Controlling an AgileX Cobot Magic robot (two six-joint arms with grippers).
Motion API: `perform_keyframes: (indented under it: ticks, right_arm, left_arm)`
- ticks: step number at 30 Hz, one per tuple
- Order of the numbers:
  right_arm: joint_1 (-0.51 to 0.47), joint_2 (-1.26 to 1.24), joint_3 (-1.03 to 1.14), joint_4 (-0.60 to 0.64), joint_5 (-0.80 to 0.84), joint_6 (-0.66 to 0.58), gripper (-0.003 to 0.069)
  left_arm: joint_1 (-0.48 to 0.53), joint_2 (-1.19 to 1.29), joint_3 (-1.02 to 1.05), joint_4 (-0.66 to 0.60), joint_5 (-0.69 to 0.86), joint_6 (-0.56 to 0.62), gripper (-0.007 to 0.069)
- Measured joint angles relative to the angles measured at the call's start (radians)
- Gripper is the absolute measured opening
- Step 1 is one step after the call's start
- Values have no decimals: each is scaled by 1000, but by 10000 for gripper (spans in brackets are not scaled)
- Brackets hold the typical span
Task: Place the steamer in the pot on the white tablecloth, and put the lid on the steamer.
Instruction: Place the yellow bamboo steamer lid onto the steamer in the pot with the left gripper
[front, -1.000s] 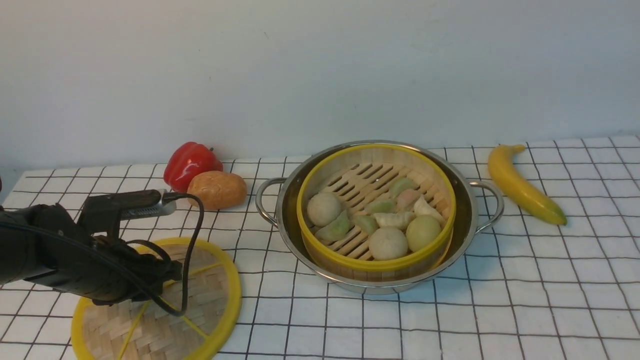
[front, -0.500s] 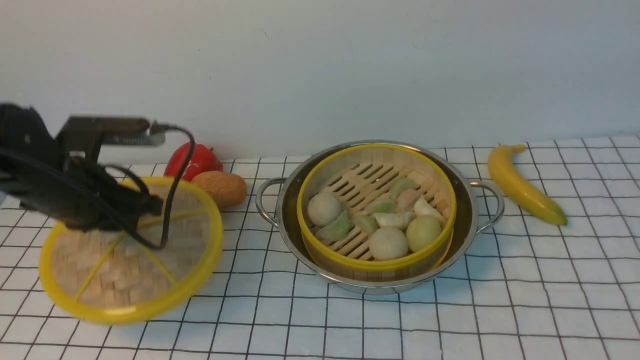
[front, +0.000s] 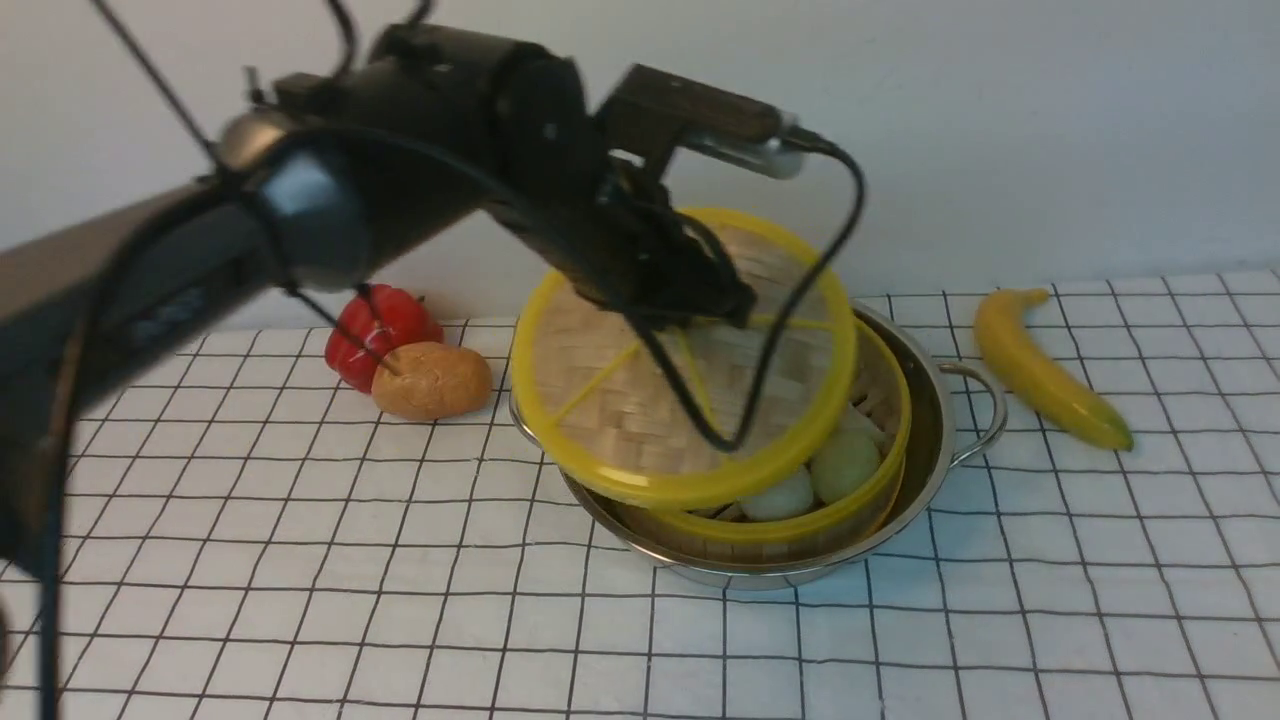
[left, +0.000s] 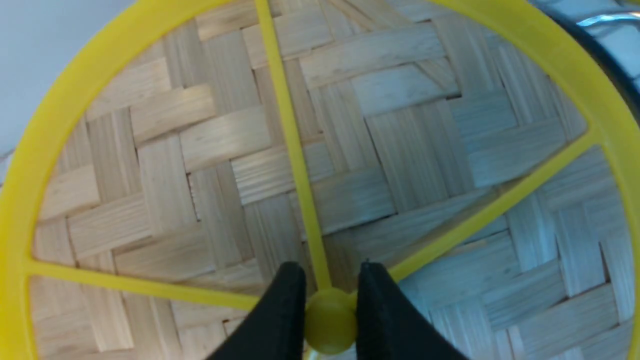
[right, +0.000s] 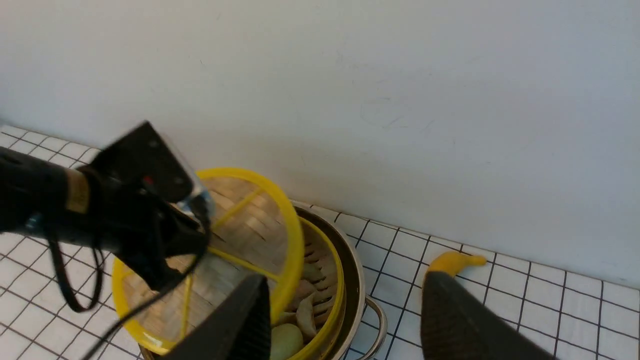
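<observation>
The steamer (front: 860, 490) with its dumplings sits inside the steel pot (front: 935, 440) on the white tablecloth (front: 300, 560). My left gripper (left: 330, 295) is shut on the central yellow knob of the woven lid (front: 620, 420). It holds the lid tilted in the air over the left part of the steamer, hiding most of the dumplings. The lid fills the left wrist view (left: 410, 150) and also shows in the right wrist view (right: 250, 230). My right gripper (right: 345, 300) is open and empty, raised off to the right of the pot (right: 350, 280).
A red pepper (front: 375, 325) and a brown bread roll (front: 432, 380) lie left of the pot near the wall. A banana (front: 1040, 370) lies right of the pot. The left arm's cable hangs in front of the lid.
My left arm has lifted the lid off the cloth at the front left and carried it up and to the right, to above the steamer. The pot and steamer have not moved.
</observation>
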Motion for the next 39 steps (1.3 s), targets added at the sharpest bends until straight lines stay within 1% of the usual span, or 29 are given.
perform_keyframes:
  ticks: [6, 9, 14, 21, 39]
  right_arm:
    - [0, -16, 0, 0, 0, 0, 408]
    - [0, -16, 0, 0, 0, 1, 408]
    - [0, -16, 0, 0, 0, 1, 408]
    - [0, -16, 0, 0, 0, 1, 408]
    - [0, -16, 0, 0, 0, 5, 408]
  left_arm:
    - [-56, 119, -141, 57, 65, 0, 120]
    - [-60, 139, -154, 61, 77, 0, 120]
    - [-60, 166, -155, 72, 76, 0, 120]
    - [-60, 174, -155, 73, 29, 0, 120]
    - [-60, 174, -155, 73, 39, -2, 120]
